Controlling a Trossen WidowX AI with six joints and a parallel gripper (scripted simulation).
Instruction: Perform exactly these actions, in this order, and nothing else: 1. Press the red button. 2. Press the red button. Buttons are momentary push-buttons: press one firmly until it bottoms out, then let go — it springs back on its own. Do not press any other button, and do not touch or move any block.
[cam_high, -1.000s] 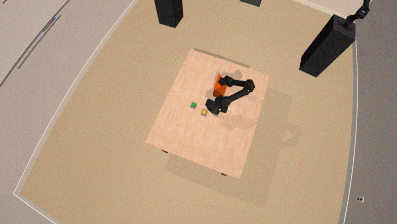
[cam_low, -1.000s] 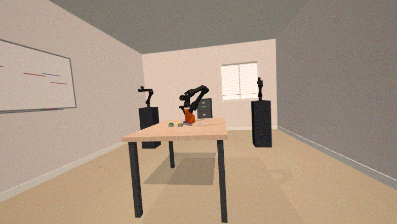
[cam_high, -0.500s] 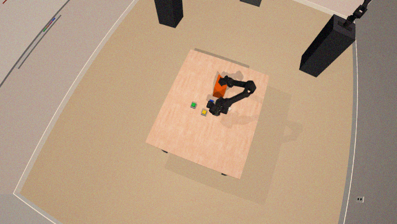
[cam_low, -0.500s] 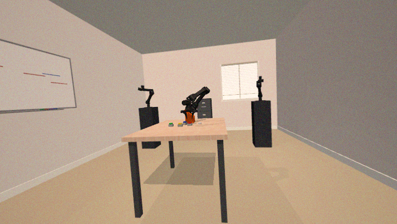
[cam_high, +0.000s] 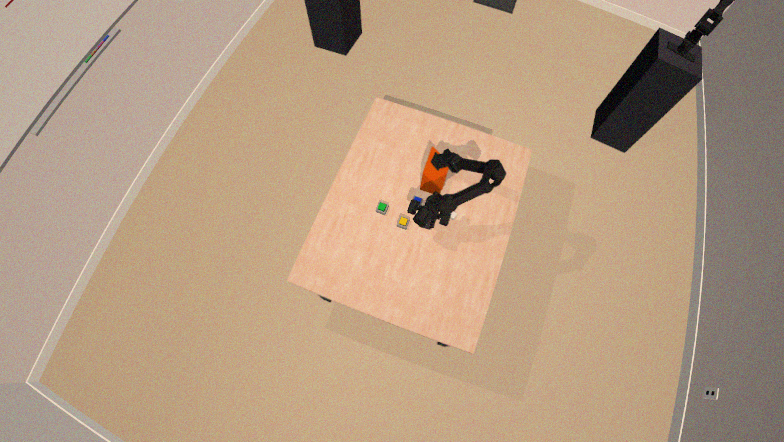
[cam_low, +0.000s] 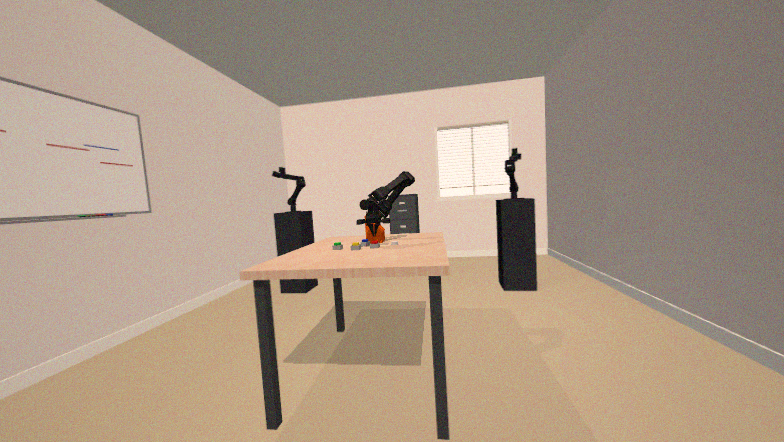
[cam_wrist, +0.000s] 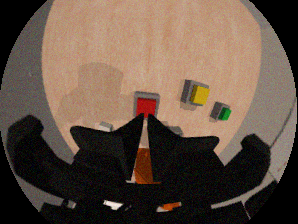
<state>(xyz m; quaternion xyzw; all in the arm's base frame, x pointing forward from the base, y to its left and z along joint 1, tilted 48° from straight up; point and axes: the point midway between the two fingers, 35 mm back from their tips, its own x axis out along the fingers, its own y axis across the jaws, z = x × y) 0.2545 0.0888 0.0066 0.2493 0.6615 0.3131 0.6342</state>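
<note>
The red button (cam_low: 374, 242) (cam_wrist: 146, 106) sits on a grey base on the table. In the top view the arm hides it. My gripper (cam_low: 374, 235) (cam_wrist: 145, 116) is shut with nothing between its fingers, and points down. In the wrist view the fingertips overlap the near edge of the red cap. In the exterior view they stand just above the button. The frames do not clearly show a touch, and the cap does not look plainly pressed down.
The yellow button (cam_high: 403, 220) (cam_low: 355, 244) (cam_wrist: 200, 95) and green button (cam_high: 382, 206) (cam_low: 337, 244) (cam_wrist: 225, 114) lie to one side. The blue button (cam_high: 417, 199) (cam_low: 365, 241) is close to the gripper, towards the orange base (cam_high: 434, 176). A small white block (cam_high: 453, 215) (cam_wrist: 105, 126) lies on the other side.
</note>
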